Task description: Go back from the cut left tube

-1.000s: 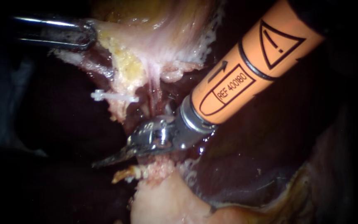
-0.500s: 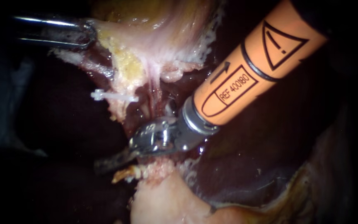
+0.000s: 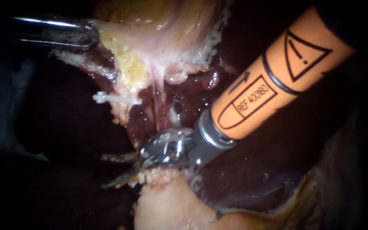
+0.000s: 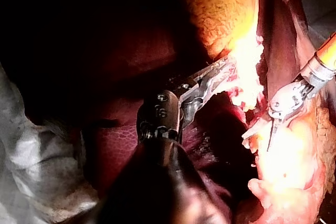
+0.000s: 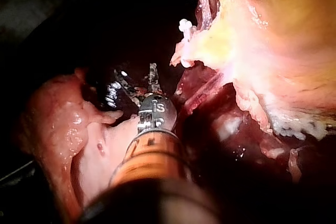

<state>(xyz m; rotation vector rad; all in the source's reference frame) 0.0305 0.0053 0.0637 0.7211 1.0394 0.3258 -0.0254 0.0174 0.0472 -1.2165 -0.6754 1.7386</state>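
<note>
While the left instrument [image 3: 91, 36], entering at the upper left of the frame, pinches the edge of a pale yellow tissue flap [image 3: 128, 64], the right instrument [image 3: 109, 170] slants down from the upper right on its orange shaft [image 3: 273, 81] to the lower middle. Its two thin blades are spread with a dark gap between them; both point toward the lower left and grip nothing.

The cut left tube [image 3: 124, 111] ends in a ragged stub left of centre, just under the flap, with a white clip [image 3: 116, 99] lying crosswise on it. The stub sits above the blades, apart from them. Just beside it, a thin pink tube [image 3: 158, 91] runs downward and passes behind the right instrument's metal wrist. Below that wrist, a pale mound of tissue [image 3: 167, 206] shows a crumbly top edge close under the lower blade. Dark liver [image 3: 52, 127] lies behind the instruments.
</note>
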